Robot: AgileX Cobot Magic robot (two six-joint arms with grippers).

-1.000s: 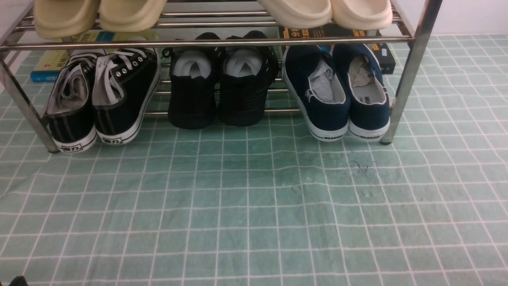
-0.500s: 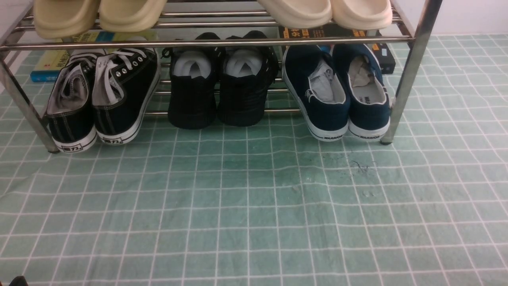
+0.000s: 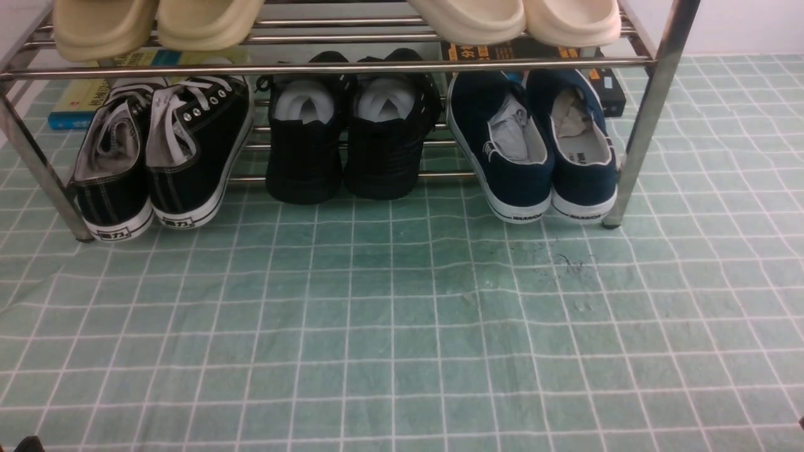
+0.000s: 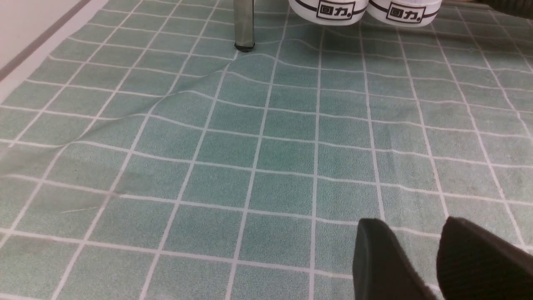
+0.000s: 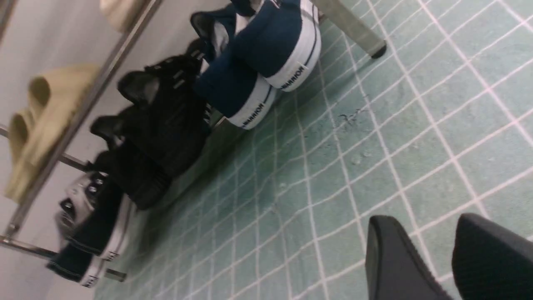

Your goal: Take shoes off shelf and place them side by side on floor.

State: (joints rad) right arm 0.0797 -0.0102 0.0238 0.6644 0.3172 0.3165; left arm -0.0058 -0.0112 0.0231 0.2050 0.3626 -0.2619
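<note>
The shoes, a navy pair with white soles, stand heels outward at the right end of the shelf's (image 3: 326,66) lower tier: one shoe (image 3: 509,150) beside the other (image 3: 581,147). The right wrist view shows the same pair (image 5: 275,46) from low down, far ahead of my right gripper (image 5: 424,225). That gripper is open above the green gridded floor (image 3: 402,326), with only floor between its fingers. My left gripper (image 4: 410,225) is open too, low over the floor (image 4: 266,150) in front of the shelf's left leg (image 4: 244,23).
Black lace-up sneakers (image 3: 163,150) and all-black shoes (image 3: 352,138) share the lower tier. Beige slippers (image 3: 157,22) and cream slippers (image 3: 515,19) lie on the upper tier. Books (image 3: 81,100) lie behind the rack. A chrome leg (image 3: 641,125) stands right beside the navy pair.
A small dark sliver has appeared at the lower right edge of the front view. The shoes and the shelf have not moved.
</note>
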